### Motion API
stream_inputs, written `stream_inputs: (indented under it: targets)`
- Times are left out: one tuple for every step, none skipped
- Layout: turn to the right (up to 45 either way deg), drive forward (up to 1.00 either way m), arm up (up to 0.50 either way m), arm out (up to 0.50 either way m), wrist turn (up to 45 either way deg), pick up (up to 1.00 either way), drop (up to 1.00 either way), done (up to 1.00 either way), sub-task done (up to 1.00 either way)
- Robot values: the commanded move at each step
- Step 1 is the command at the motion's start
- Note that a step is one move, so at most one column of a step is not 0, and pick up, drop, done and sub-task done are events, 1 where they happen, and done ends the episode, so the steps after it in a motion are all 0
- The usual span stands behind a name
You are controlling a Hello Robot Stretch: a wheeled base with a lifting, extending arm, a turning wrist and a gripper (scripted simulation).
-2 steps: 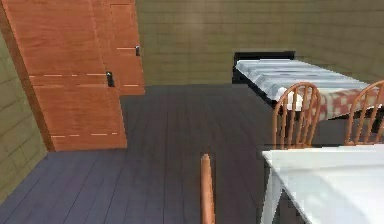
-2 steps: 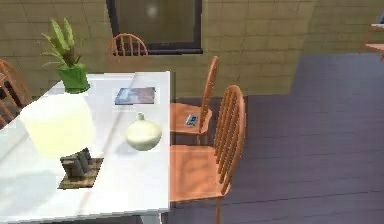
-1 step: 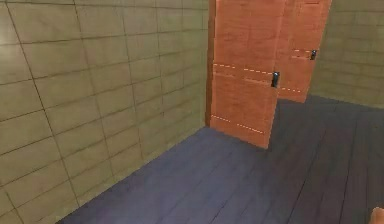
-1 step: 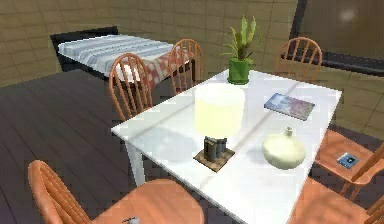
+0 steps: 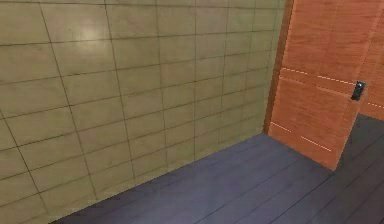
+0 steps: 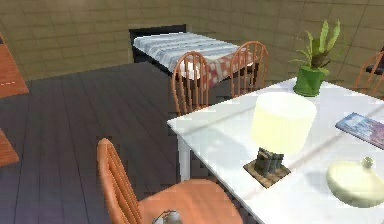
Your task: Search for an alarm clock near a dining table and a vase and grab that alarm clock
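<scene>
A white dining table (image 6: 215,125) takes up the arm side view's right half. On it near the bottom right lies a pale, rounded vase (image 6: 357,181). Left of the vase stands a table lamp (image 6: 282,124) with a cream shade on a small dark square base. At the table's far end is a green potted plant (image 6: 314,62), and a flat book (image 6: 362,127) lies at the right edge.
Wooden chairs stand around the table: one at the near side (image 6: 125,190), two at the far side (image 6: 194,80). A bed (image 6: 185,47) with a checked cover stands by the back wall. The forward view has a tiled wall (image 5: 120,90), a wooden door (image 5: 325,80) and dark floor (image 5: 250,185).
</scene>
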Motion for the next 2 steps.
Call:
stream_inputs:
  targets:
    - [0.0, 0.00, 0.50, 0.00, 0.0, 0.00, 0.00, 0.00, 0.00]
    - [0.0, 0.00, 0.14, 0.00, 0.0, 0.00, 0.00, 0.00, 0.00]
